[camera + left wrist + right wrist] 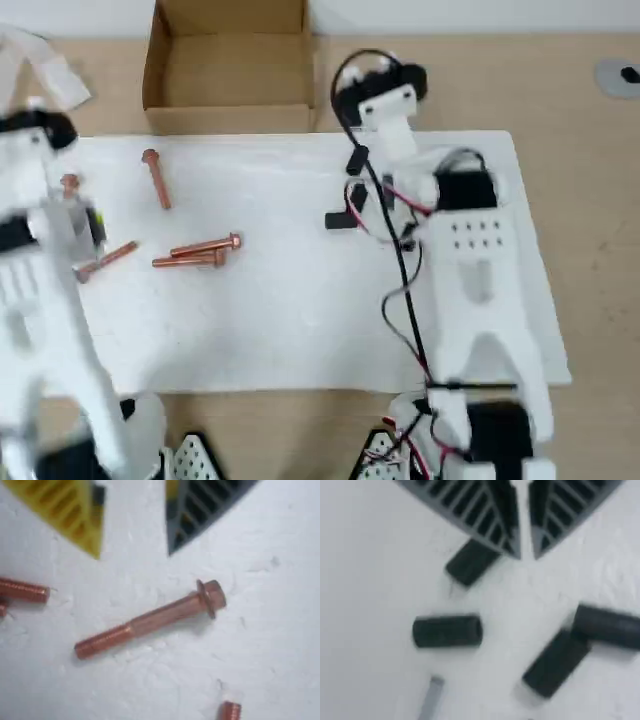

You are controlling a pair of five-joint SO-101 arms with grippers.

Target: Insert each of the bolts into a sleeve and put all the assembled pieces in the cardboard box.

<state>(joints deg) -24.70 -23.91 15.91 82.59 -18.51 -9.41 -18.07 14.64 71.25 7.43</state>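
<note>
Several copper bolts lie on the white mat [300,330]: one [155,178] near the box, a pair [200,250] mid-left, one [105,260] under the left arm. In the left wrist view my left gripper [132,552] hangs open above one bolt [150,620], not touching it. Black sleeves [340,220] lie beside the right arm. My right gripper [525,552] is shut and holds nothing. It hovers over three sleeves [447,631] [555,662] [607,626]; a further sleeve [470,565] lies partly hidden behind one finger. The cardboard box [230,95] stands open at the back.
Three more bolt ends [22,590] [229,711] lie close to the centred bolt. The right arm's cables [400,290] trail over the mat. A small grey strip [432,695] lies near the sleeves. The mat's middle and front are bare.
</note>
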